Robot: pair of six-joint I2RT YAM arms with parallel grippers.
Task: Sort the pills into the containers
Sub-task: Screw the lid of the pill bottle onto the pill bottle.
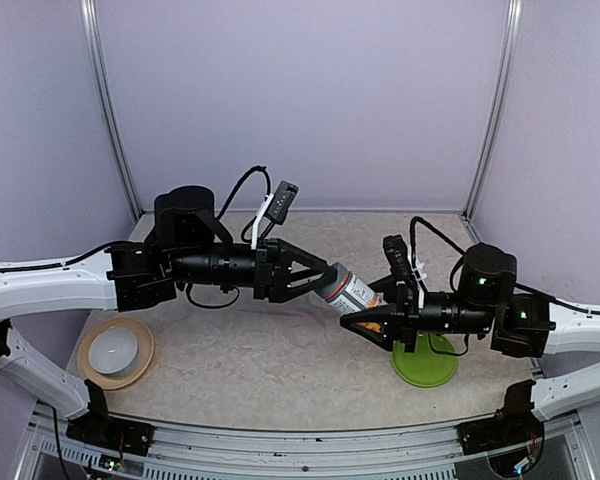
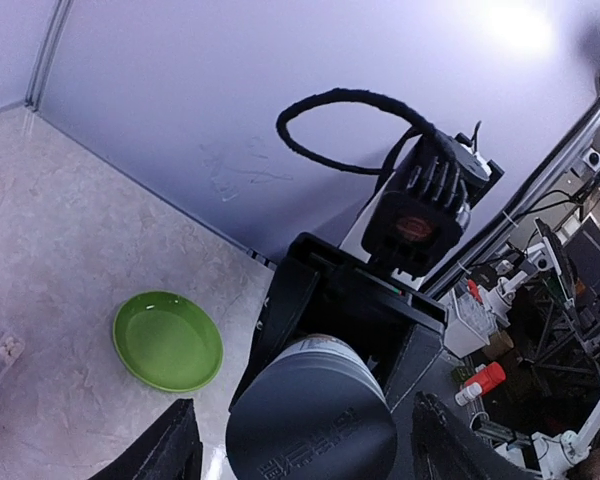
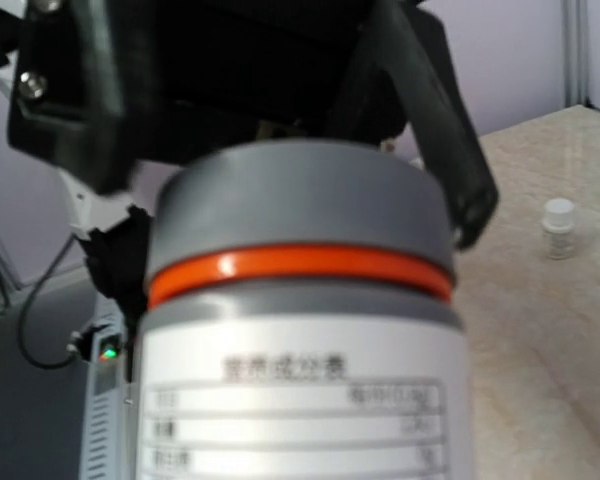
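Note:
The grey bottle (image 1: 348, 291) with grey cap, orange ring and white label is held tilted in mid-air between both arms. My right gripper (image 1: 373, 319) is shut on its body; the label fills the right wrist view (image 3: 300, 400), where my own fingers are hidden. My left gripper (image 1: 324, 282) is open, and its fingers (image 2: 168, 448) flank the grey cap (image 2: 310, 420) with a gap on each side. The small vial (image 3: 558, 227) with white cap stands upright on the table at the right of the right wrist view. No pills show.
A flat green plate (image 1: 426, 364) lies on the table under the right arm, also in the left wrist view (image 2: 168, 340). A white bowl on a tan plate (image 1: 115, 350) sits at the front left. Purple walls enclose the table.

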